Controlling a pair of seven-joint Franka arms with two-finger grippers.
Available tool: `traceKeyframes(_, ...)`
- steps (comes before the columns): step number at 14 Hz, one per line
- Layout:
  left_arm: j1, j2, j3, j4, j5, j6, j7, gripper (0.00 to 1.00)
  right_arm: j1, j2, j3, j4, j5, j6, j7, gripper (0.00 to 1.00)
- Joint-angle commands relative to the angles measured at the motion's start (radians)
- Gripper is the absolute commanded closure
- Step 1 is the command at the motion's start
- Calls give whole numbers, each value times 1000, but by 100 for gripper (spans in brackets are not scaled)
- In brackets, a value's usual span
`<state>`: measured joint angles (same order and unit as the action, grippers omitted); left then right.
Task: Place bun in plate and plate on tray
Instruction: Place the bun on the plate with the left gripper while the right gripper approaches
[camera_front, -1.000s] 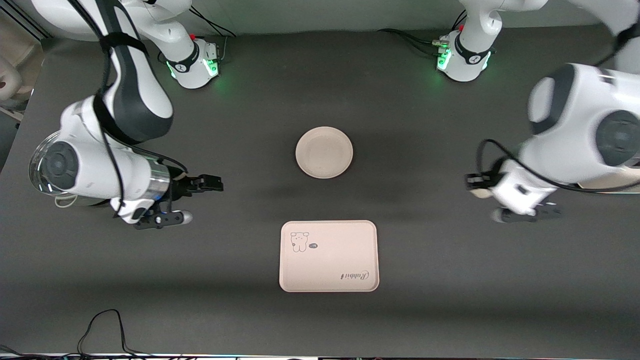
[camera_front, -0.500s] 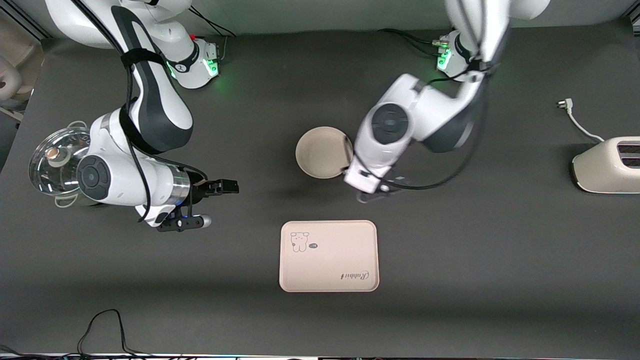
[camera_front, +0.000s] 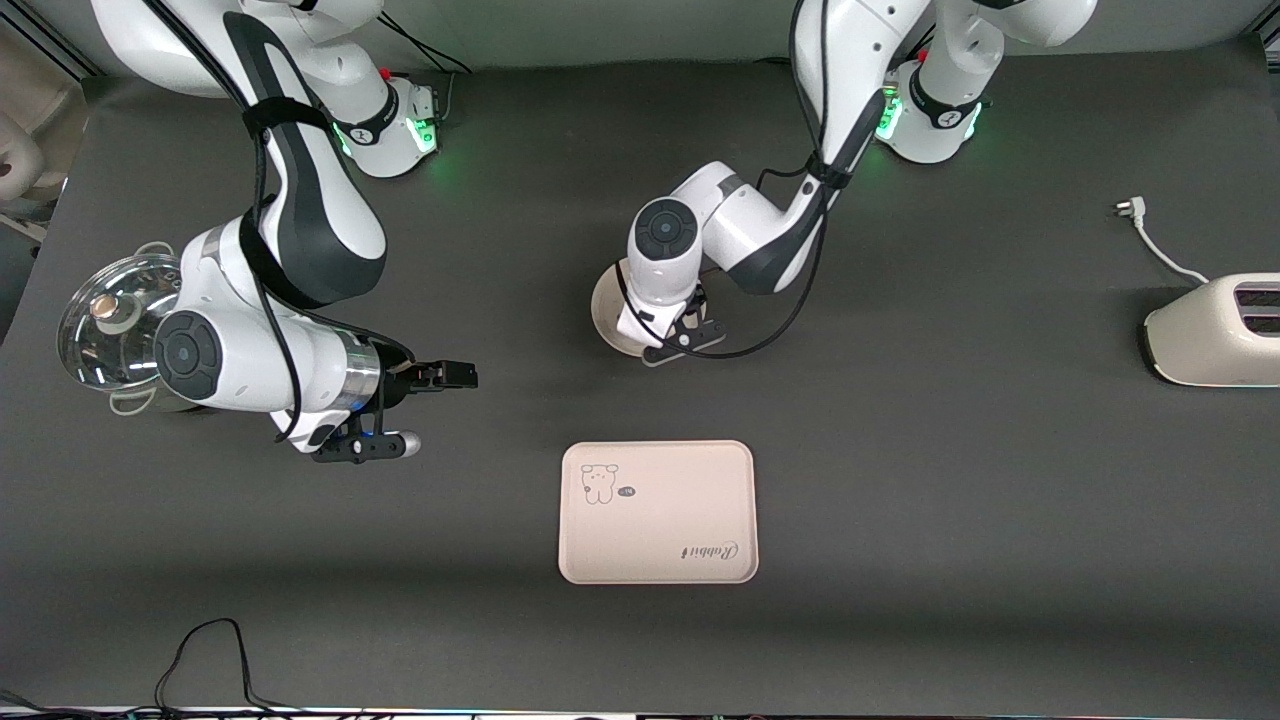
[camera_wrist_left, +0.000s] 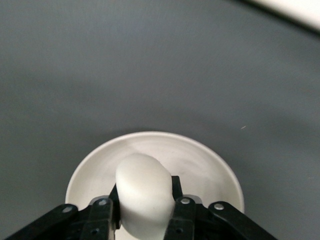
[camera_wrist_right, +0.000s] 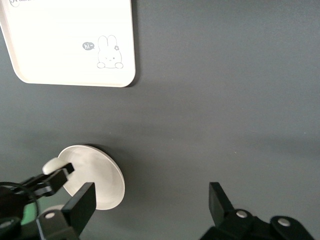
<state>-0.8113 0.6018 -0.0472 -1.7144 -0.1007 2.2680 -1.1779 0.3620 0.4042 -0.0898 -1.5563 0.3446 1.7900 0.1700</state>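
The round cream plate lies mid-table, largely covered by the left arm. My left gripper is over the plate, shut on the white bun. The left wrist view shows the bun between the fingers, just above the plate. The rectangular tray with the animal drawing lies nearer the front camera than the plate. It also shows in the right wrist view, along with the plate. My right gripper is open and empty above bare table toward the right arm's end, waiting.
A steel pot with a glass lid stands at the right arm's end of the table. A cream toaster with its cord and plug stands at the left arm's end. A black cable lies at the table's near edge.
The left arm has swung from its end of the table to over the plate, carrying the bun. The right arm shifted slightly toward the middle, then held still.
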Motion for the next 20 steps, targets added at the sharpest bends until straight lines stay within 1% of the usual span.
traceKeyframes(1, -52, 16, 17, -20, -1, 22, -57, 54, 17, -22, -7, -13, 14, 2, 16, 0)
traceKeyframes(2, -71, 30, 17, -22, -1, 44, -69, 50, 31, -21, -7, -13, 13, 2, 16, 0)
traceKeyframes(3, -77, 32, 17, -28, -1, 62, -87, 31, 44, -24, -10, -13, 4, 3, 13, 0)
traceKeyframes(4, -78, 30, 17, -33, 1, 73, -101, 2, 52, -21, -11, -10, 2, 14, 14, 0)
traceKeyframes(5, -77, 24, 17, -33, 1, 65, -106, 0, 51, -24, -11, -11, 2, 15, 14, 0)
traceKeyframes(7, -68, -3, 17, -33, 1, 47, -104, 0, 43, -24, -14, -10, 4, 11, 13, 0)
traceKeyframes(10, -46, -69, 26, -28, 2, -40, -91, 0, 37, -34, -21, -7, 2, -17, 17, 0)
traceKeyframes(11, -7, -112, 26, -25, 7, -98, -80, 0, 38, -33, -22, -11, 2, -24, 22, 0)
traceKeyframes(12, 51, -161, 26, -21, 24, -178, -22, 0, 37, -31, -25, -10, 2, -31, 13, 0)
traceKeyframes(14, 171, -250, 26, -22, 27, -315, 192, 0, 54, -24, -21, -5, -7, -29, 11, 0)
traceKeyframes(15, 238, -285, 26, -22, 27, -355, 304, 0, 64, -15, -15, -11, -1, -12, 13, 0)
traceKeyframes(17, 378, -356, 26, -24, 56, -381, 458, 0, 115, -11, -14, -43, 4, 44, 26, 1)
traceKeyframes(18, 439, -387, 26, -24, 85, -396, 539, 0, 158, -21, -18, -95, 4, 104, 29, 1)
traceKeyframes(20, 523, -445, 27, -27, 126, -409, 596, 0, 222, -41, -21, -265, 4, 313, 29, 1)
